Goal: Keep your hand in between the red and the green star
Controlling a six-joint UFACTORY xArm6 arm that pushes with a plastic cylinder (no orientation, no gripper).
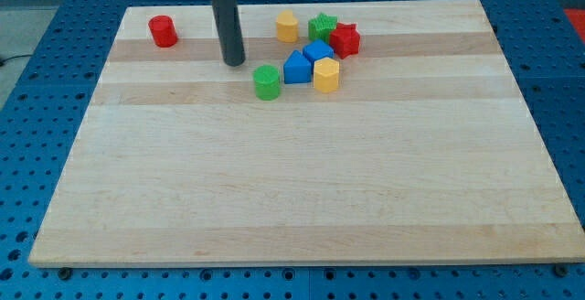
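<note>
Rod's [226, 16] upper part cut off at view's top.

Red cylinder [163, 31], green cylinder [267, 81], blue [298, 67] and yellow blocks [326, 75].

**Wooden board with eight blocks near its top edge**

A pale wooden board [302, 181] lies on a blue perforated bench [37, 80]. A red cylinder [164, 31] stands alone near the view's top left. Toward the top centre sits a cluster: a yellow block [287, 26], a green star [322, 27] touching a red star [345, 39], two blue blocks [318, 51] [298, 67] whose shapes are hard to make out, a yellow hexagon-like block [326, 75], and a green cylinder [267, 81], perhaps ribbed. My tip [234, 63] rests on the board left of the cluster.
</note>
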